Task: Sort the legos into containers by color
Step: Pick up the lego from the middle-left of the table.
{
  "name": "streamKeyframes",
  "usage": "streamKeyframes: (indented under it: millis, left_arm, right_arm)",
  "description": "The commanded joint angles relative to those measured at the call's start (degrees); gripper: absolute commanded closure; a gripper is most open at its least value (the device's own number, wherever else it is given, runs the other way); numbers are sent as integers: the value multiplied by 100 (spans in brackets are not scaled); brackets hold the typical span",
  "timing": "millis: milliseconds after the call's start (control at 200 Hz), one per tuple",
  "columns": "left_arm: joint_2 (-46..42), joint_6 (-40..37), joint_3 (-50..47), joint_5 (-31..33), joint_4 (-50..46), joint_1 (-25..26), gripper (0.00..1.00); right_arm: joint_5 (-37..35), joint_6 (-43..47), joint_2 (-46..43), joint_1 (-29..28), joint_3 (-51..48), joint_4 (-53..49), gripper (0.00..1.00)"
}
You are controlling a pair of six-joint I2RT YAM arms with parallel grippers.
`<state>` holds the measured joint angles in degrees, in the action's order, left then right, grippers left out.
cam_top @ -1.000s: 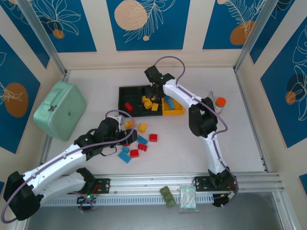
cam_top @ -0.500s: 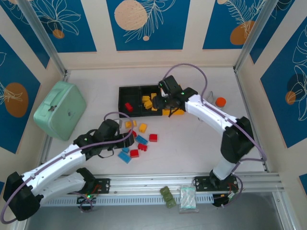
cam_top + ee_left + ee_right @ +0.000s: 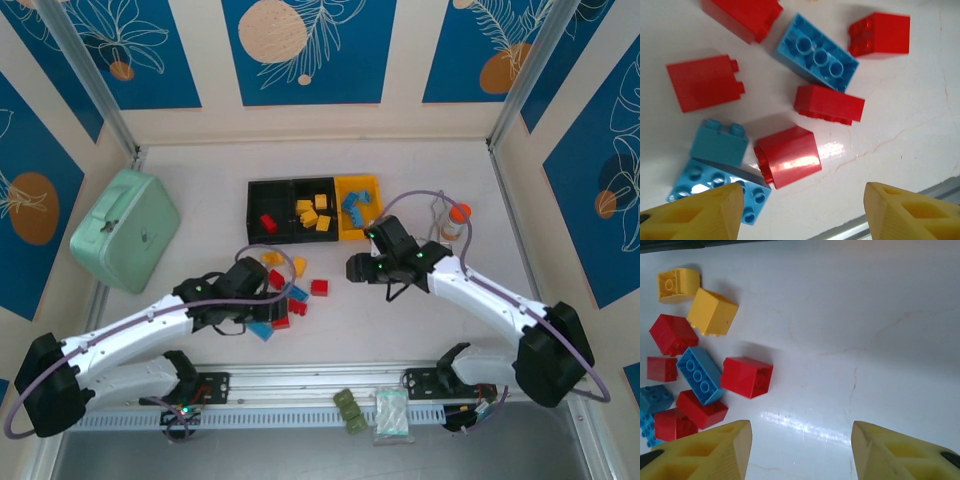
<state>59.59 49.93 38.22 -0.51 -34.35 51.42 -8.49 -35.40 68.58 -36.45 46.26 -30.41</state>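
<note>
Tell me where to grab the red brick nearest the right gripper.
Come straight down with the right gripper and pinch the red brick across the two flat sides that face bare table. A blue brick crowds its left side in the right wrist view, so a finger probably won't fit there.

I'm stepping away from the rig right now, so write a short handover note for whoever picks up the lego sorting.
Left gripper: open, empty, over the loose pile.
Right gripper: open, empty, over bare table just right of that pile.
Done: containers hold one red brick in the left black bin, yellow bricks in the middle black bin, and blue bricks in the yellow bin.
Left: loose legos, red, blue and two yellow, on the table.
</note>
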Motion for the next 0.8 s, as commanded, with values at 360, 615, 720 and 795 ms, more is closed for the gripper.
streamKeyframes:
  millis: [360,615,720,795]
  left_arm:
    - [1148,895,297,673,-13,690,36]
    - [1622,785,497,695,119,692,41]
    - [1818,750,570,670,172,694,41]
    - [1970,698,647,641,174,693,41]
  right_arm:
    - [555,-515,-1079,-429,-957,281,45]
    - [529,-609,-1178,-442,-1118,326,44]
    - [524,-631,-1214,-442,-1167,335,45]
    - [516,-644,-1235,-442,-1210,334,45]
